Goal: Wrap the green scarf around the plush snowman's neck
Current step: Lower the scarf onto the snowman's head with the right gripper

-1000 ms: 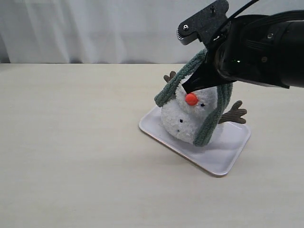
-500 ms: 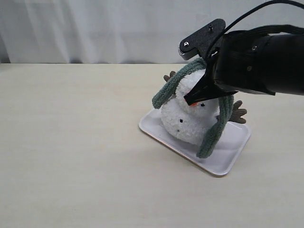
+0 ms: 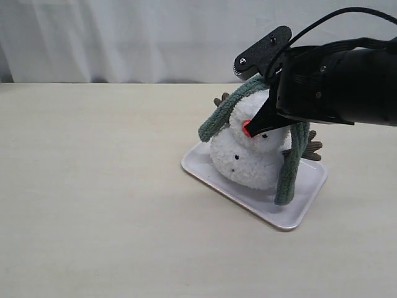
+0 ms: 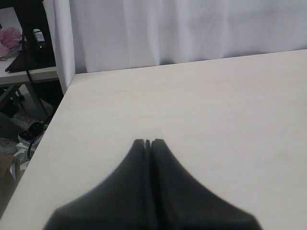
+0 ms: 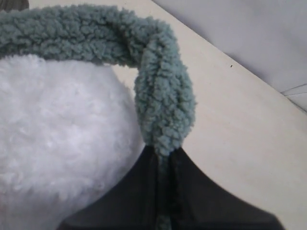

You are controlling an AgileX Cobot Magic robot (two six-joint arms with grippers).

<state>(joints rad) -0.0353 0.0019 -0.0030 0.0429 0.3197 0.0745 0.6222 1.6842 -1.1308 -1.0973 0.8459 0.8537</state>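
Plush snowman (image 3: pixel 248 164) is sitting on a tray (image 3: pixel 298 208) under the right hand (image 3: pixel 248 130). Green scarf (image 3: pixel 220 118) is draping over its head, with that hand pinching it tight. Winding it round is not done yet. Left hand (image 4: pixel 147 142) is closed, empty.

The right end effector (image 3: pixel 250 129) is seen tapering to a point in front of the plush snowman (image 3: pixel 248 164), just beside its orange nose (image 3: pixel 246 128). The green scarf (image 3: pixel 226 112) is draped over the head behind the tip. One end hangs beyond it, and the other falls below it to the white tray (image 3: pixel 304 205) on the bench (image 3: pixel 93 186).
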